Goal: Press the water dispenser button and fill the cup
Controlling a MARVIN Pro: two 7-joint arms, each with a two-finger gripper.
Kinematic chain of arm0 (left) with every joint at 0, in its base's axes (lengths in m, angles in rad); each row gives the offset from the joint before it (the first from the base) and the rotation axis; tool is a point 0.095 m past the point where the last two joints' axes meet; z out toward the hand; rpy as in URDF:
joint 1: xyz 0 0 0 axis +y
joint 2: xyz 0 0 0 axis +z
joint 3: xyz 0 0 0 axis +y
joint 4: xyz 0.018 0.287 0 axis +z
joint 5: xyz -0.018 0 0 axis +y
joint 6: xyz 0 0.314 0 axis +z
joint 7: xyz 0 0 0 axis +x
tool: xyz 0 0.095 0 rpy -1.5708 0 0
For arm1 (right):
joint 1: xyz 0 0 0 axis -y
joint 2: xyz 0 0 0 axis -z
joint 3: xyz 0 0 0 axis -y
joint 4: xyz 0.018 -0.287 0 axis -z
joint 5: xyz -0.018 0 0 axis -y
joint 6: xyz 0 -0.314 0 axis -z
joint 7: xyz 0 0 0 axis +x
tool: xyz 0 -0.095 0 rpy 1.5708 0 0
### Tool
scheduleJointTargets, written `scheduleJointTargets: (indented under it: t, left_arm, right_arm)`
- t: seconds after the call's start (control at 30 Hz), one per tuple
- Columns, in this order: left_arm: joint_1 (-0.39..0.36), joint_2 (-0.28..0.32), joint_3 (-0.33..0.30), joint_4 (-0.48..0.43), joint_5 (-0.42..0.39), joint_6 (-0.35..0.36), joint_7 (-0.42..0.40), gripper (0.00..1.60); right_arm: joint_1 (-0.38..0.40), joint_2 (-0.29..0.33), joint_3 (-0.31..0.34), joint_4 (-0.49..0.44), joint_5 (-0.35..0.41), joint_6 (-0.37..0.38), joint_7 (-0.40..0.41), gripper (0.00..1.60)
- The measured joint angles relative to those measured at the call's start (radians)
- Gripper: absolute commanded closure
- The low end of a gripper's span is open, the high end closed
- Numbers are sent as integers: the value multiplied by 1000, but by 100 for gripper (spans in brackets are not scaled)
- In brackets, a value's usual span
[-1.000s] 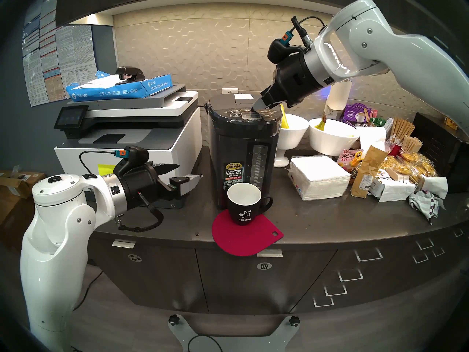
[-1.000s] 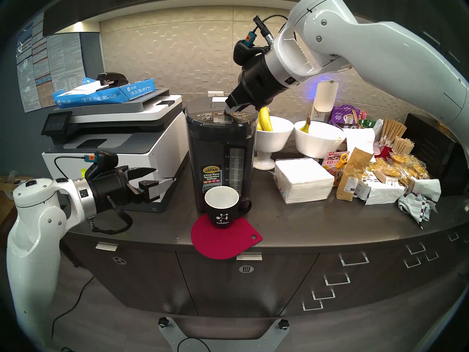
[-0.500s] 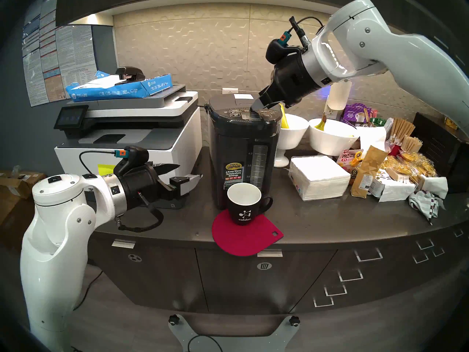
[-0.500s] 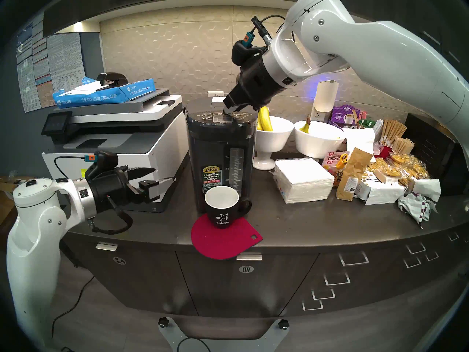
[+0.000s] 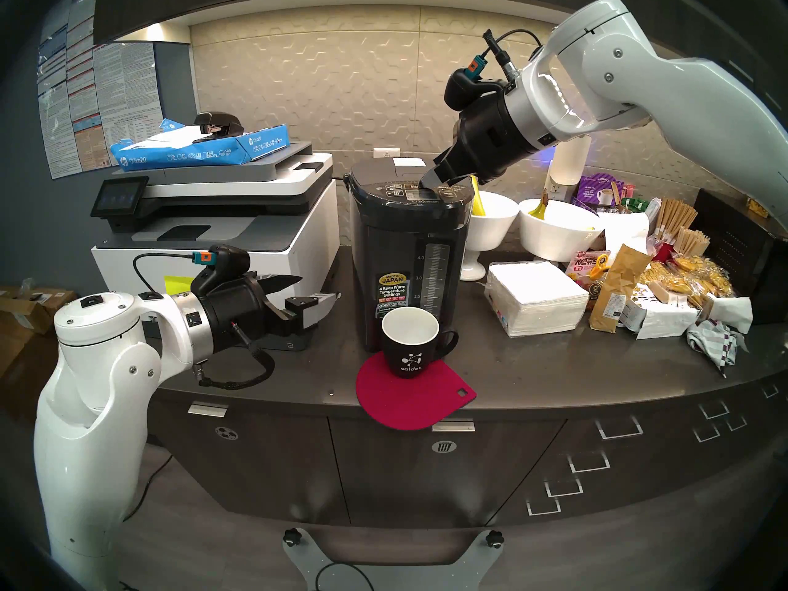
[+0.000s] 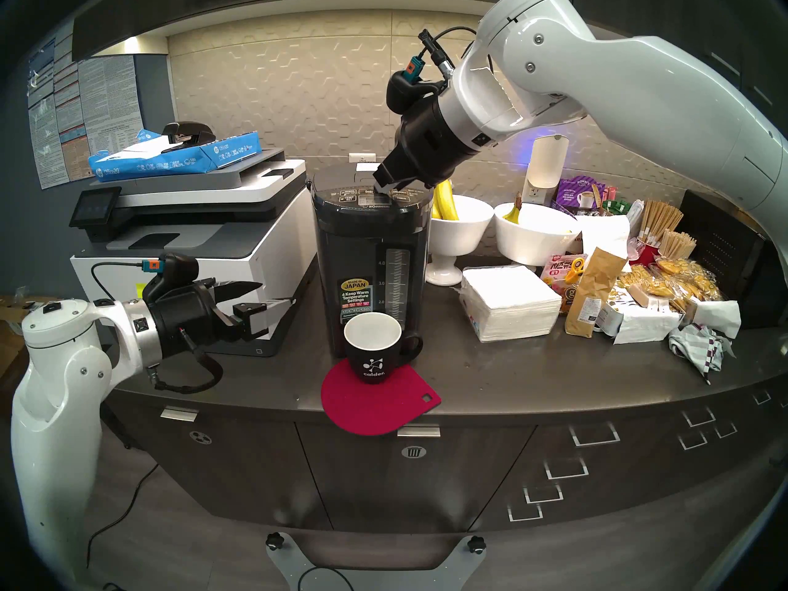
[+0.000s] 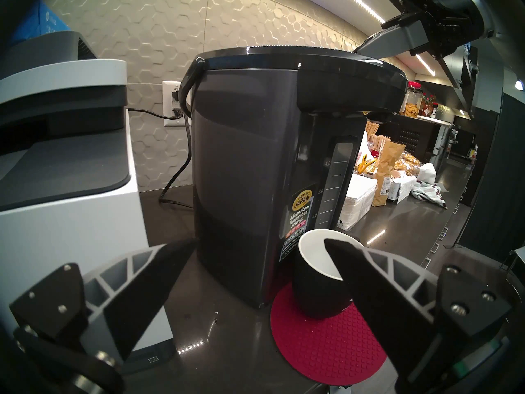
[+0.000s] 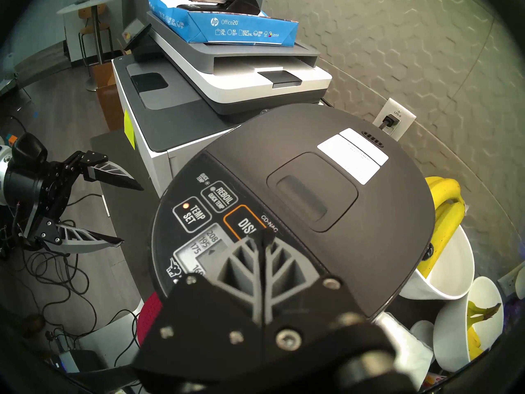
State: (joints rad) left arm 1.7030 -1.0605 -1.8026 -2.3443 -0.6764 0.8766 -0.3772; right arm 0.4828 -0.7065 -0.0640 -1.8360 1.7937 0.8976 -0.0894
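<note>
One water dispenser [image 5: 409, 253], dark grey, upright on the counter [image 5: 533, 364], set back from the front edge, roughly mid-length. Rounded lid; level gauge and yellow sticker on the front face. Button [image 8: 246, 225]: orange-outlined key on the top panel, lettering "DIS" visible, remainder hidden under the fingertips.

Right gripper [image 8: 260, 238]: jaws fully closed, nothing held, tips together and resting on the button, angled down from above the dispenser's right front.

Cup [image 5: 410, 343]: black mug, white inside, upright, directly in front of the dispenser's base and just beside it, handle to the right. No water can be made out inside. Stands on a red mat [image 5: 415, 396] that overhangs the counter's front edge.

Left gripper [image 5: 313, 288]: jaws spread wide, empty, held level to the left of the dispenser, apart from the cup.

Printer [image 5: 221, 232]: white and grey, at the counter's left end. Napkin stack [image 5: 535, 298] and two white bowls [image 5: 554, 229], to the dispenser's right.
</note>
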Motion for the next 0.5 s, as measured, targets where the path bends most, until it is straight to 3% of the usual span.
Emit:
scheduleJointTargets:
  t: [0.5]
  left_arm:
    - [0,0,0,0,0,0,0,0]
  right_arm:
    - [-2,1,0,-1,-5,-3,2,160]
